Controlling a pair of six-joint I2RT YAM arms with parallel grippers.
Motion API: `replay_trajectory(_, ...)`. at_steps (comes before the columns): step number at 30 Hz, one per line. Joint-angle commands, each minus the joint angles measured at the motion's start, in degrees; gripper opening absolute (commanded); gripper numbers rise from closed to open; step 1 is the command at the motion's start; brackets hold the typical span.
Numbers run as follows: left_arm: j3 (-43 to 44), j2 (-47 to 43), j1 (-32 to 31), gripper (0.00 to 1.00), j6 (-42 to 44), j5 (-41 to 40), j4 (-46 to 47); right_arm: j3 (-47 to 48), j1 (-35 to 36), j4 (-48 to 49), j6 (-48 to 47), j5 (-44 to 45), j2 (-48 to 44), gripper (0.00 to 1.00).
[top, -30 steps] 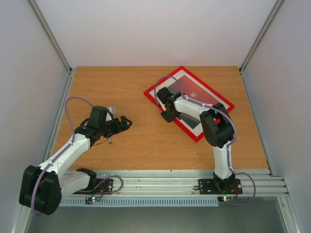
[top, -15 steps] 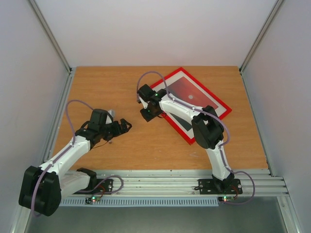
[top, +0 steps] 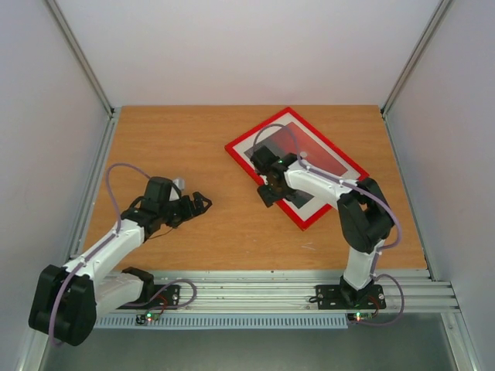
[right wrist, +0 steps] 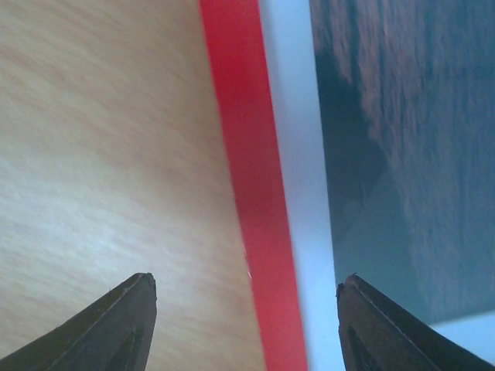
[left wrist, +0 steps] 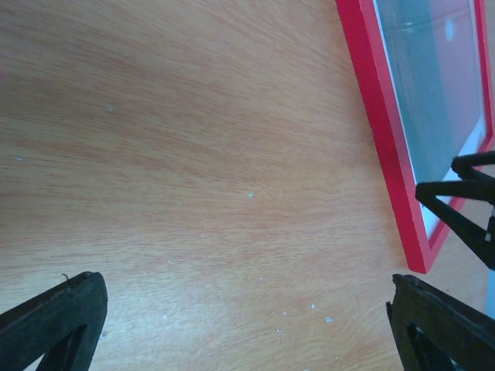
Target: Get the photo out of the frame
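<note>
The red frame lies flat and askew on the right half of the wooden table, with the photo inside it, red sky and white sun facing up. My right gripper hovers open over the frame's near-left side. In the right wrist view the red frame rail runs between the fingers, one finger over bare wood, the other over the photo and its white margin. My left gripper stands open over bare table, left of the frame. The photo shows at that view's right edge.
White enclosure walls with metal posts close in the table on the left, back and right. An aluminium rail carrying both arm bases runs along the near edge. Small white specks dot the wood by my left gripper.
My right gripper swung left past the frame's corner, then back over its near-left rail, and its jaws widened. The frame shifted and turned slightly. The left arm barely moved.
</note>
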Motion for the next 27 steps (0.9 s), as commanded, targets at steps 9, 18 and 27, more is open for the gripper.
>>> replay_trajectory(9, -0.6, 4.6, -2.2, 0.99, -1.7, 2.0, 7.5, -11.8, -0.2, 1.2, 2.9, 3.4, -6.9, 0.66)
replay_trajectory(18, -0.4, 6.9, -3.7, 0.99, -2.3, 1.9, 9.1, -14.3, -0.3, 2.5, 3.7, 1.5, -6.7, 0.66)
replay_trajectory(27, -0.3, 8.7, -4.3, 0.99, -2.8, 1.9, 10.2, -14.9, 0.9, 3.4, 6.4, -5.1, -6.9, 0.67)
